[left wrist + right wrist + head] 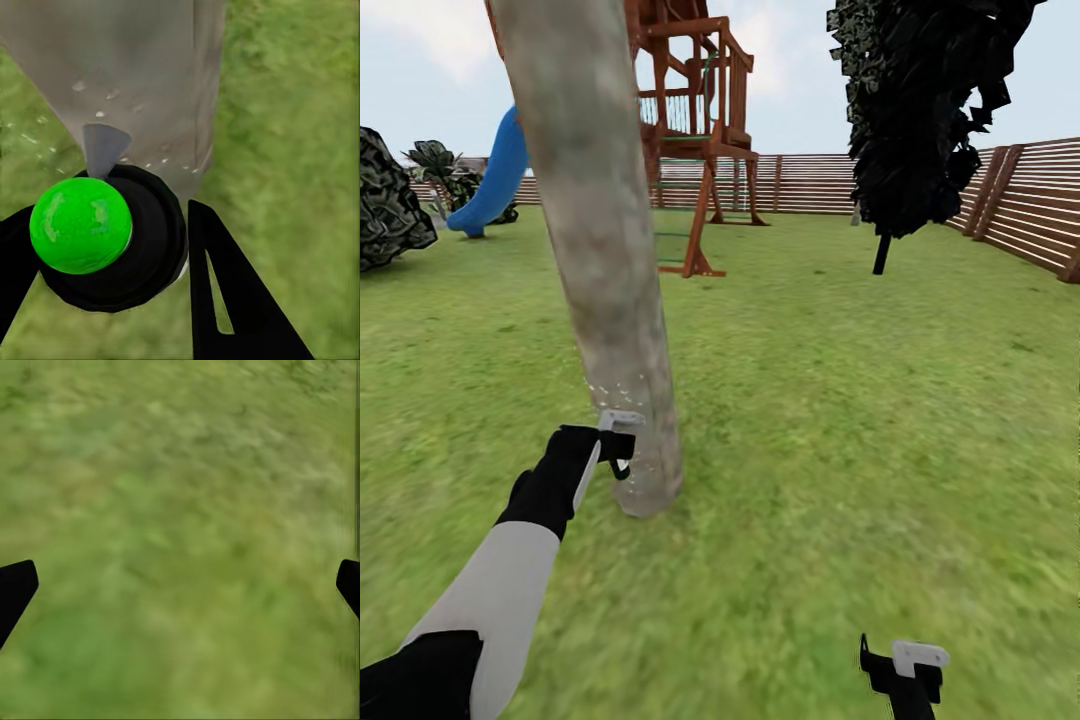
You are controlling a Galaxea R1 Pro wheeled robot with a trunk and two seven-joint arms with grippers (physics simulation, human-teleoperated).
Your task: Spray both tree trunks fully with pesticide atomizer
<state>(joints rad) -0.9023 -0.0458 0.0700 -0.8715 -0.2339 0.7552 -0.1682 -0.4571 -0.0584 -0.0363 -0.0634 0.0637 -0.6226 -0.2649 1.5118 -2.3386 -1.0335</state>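
Two arms are out over the lawn (880,400), so let's sweep from the left. Far left sits a round dark bush (388,200), then a blue slide (495,180) running down from the wooden play tower (700,130) at the back. Up front, the left end effector (615,445) is right against the base of the tree trunk (605,250), and the left wrist view shows its fingers (232,300) clamped around the pesticide atomizer (112,240), black body, bright green cap, grey nozzle aimed straight at the bark. Pale specks of pesticide (622,388) dot the trunk low down, just above the nozzle; higher up the bark looks bare. Moving right, a thin-stemmed tree with black foliage (915,110) stands before the slatted fence (1020,205). Bottom right, the right end effector (905,668) hangs over plain grass, jaws spread wide, holding nothing.
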